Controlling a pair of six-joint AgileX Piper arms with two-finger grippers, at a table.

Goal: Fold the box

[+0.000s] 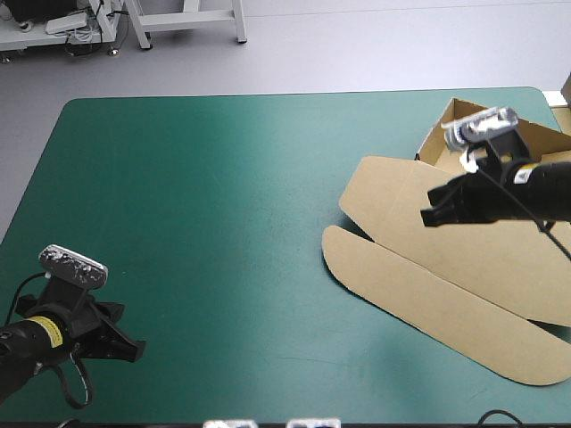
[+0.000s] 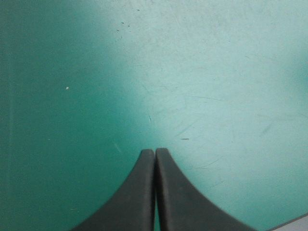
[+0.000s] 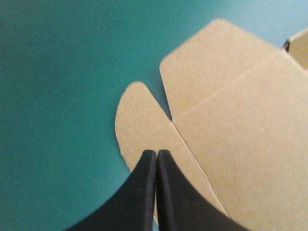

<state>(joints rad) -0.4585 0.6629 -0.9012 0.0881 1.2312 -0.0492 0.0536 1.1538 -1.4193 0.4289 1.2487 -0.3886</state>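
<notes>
Teal-green cover (image 1: 223, 232) fills the near half of the table, bare around the left gripper (image 1: 134, 349), which is held well above the near-left corner. Its black fingers (image 2: 139, 192) are pressed together into one pointed arch with nothing between them, and only cover lies ahead of them.

Farther in, on the table's right side, lies the brown box (image 1: 464, 267), well apart from the left gripper. Its long rounded flap (image 1: 419, 299) lies flat and nearest, running toward the near-right corner. Beyond the flap's crease the broad lid panel (image 1: 401, 192) also lies flat, with a rounded corner toward the table's middle.

The right gripper (image 1: 430, 214) hangs over this lid panel, its tips pointing toward the table's middle. Its fingers are closed tip to tip, gripping nothing; they do not touch the board.

Farthest, by the far-right corner, the raised tray walls (image 1: 434, 141) stand, open at the top.
</notes>
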